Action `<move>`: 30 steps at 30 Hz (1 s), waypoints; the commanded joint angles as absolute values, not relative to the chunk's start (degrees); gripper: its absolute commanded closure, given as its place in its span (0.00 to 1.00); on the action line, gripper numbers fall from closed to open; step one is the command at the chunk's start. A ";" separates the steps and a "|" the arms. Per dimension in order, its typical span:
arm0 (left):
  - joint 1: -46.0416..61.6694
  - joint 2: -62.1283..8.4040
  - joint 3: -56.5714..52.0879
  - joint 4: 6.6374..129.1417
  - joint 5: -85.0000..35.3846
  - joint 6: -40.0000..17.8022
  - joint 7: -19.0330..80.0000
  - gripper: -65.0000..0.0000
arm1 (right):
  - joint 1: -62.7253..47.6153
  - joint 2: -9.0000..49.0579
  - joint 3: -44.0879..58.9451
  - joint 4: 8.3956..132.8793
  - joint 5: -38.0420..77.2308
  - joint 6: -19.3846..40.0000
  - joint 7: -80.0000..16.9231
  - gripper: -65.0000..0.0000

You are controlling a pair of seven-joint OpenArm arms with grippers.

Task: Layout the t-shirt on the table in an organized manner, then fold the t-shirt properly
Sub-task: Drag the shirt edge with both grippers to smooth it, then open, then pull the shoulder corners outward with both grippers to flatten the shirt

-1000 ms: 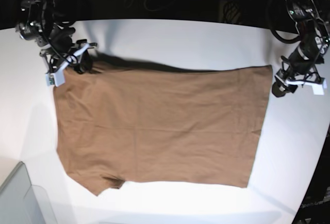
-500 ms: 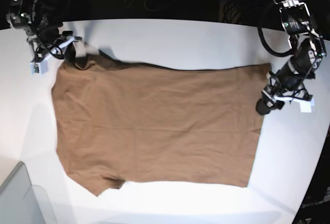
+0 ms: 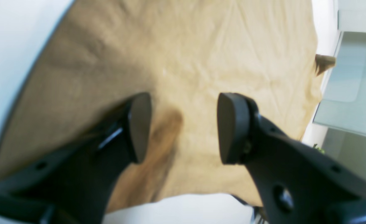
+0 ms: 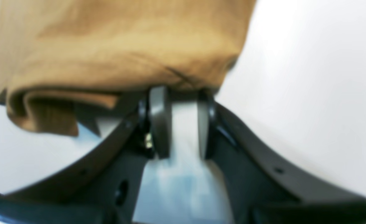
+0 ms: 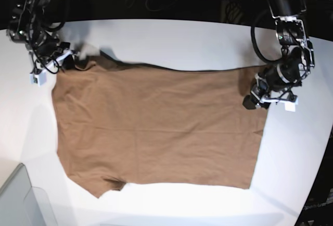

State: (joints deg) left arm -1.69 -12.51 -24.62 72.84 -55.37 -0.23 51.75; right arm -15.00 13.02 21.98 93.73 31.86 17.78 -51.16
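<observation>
One tan-brown t-shirt point(image 5: 156, 132) lies spread nearly flat on one large white table point(image 5: 177, 38), seen from above. It fills the middle of the tabletop, with a short sleeve poking out at its lower left edge.

Two robot arms work at it — one at each upper corner of the cloth. The left gripper point(image 5: 253, 101), on the right side of the overhead view, hangs over the shirt's upper right corner; its wrist camera shows its two black fingers point(image 3: 138, 126) standing wide apart above the fabric, with nothing between them.

The right gripper point(image 5: 66, 62), at upper left in the overhead view, sits at the shirt's upper left corner. Its wrist view is blurred: the two pads point(image 4: 159, 119) stand a little apart, their tips at the underside of a raised fold of cloth — whether they pinch it cannot be told.

A pale translucent bin point(image 5: 18, 200) sits at the table's lower left corner.
</observation>
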 commanded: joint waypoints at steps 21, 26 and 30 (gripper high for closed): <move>-2.51 -13.14 -24.75 74.24 -46.73 0.13 48.57 0.48 | -12.09 16.92 15.52 101.93 32.92 17.89 -50.59 0.74; -2.68 -13.14 -24.84 74.33 -47.16 0.13 48.57 0.48 | -19.12 12.09 15.25 107.56 32.75 17.89 -49.98 0.74; -2.77 -12.79 -24.84 74.33 -47.16 0.13 48.57 0.48 | -19.30 10.15 14.99 104.40 32.57 17.89 -49.98 0.74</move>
State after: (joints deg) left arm -2.15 -12.36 -24.69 73.65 -47.48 -0.21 48.45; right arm -19.49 9.72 14.70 103.68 32.05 17.76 -50.92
